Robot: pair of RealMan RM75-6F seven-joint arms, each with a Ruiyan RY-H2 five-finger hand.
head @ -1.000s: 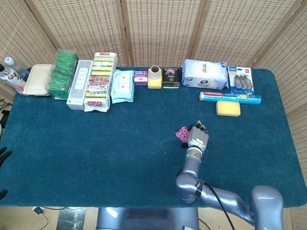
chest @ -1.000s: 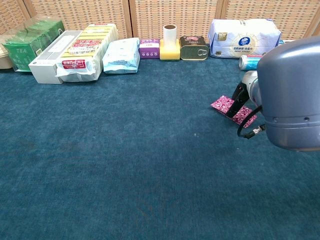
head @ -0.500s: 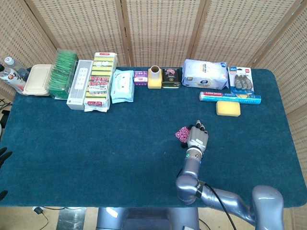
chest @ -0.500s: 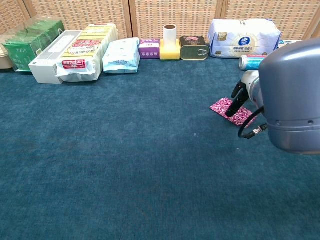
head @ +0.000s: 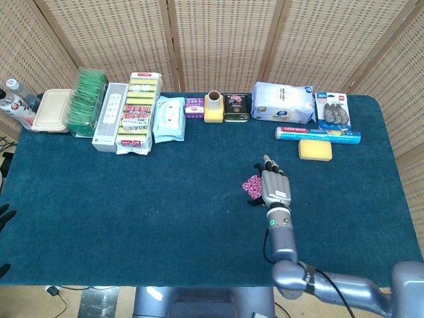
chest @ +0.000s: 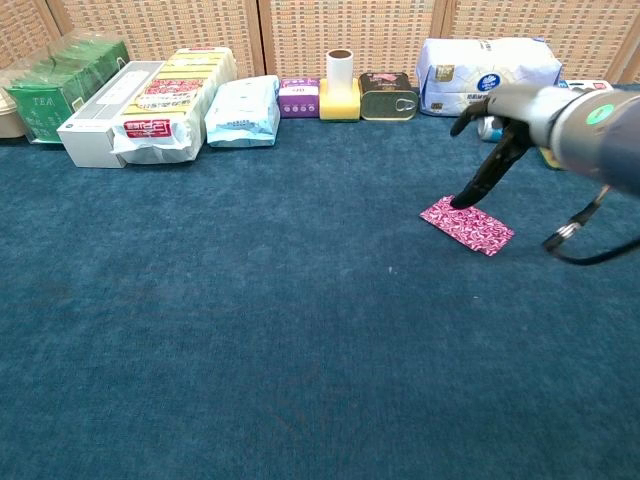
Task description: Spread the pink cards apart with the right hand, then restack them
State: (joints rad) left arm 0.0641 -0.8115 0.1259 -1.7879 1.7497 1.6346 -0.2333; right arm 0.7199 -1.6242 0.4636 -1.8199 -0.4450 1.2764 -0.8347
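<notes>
The pink patterned cards (chest: 466, 225) lie flat on the blue cloth as one small, slightly slanted stack, right of centre; the head view shows the cards (head: 252, 186) just left of my right hand (head: 275, 187). In the chest view the right hand (chest: 497, 140) reaches down from the upper right with its fingers stretched out. One dark fingertip (chest: 462, 201) is raised well above the stack, and the hand grips nothing. Of my left hand, only dark fingertips (head: 5, 213) show at the left edge of the head view, off the table.
Along the back edge stand a green tea box (chest: 45, 90), a white box (chest: 105, 115), yellow packs (chest: 175, 95), a wipes pack (chest: 243, 110), a yellow holder with a tube (chest: 340, 88), a tin (chest: 388, 96) and a tissue pack (chest: 488, 65). A yellow sponge (head: 315, 150) lies behind the hand.
My right arm has swung up and right, so its forearm no longer fills the chest view's right side. The hand's fingers have stretched out over the cards, which stay where they were.
</notes>
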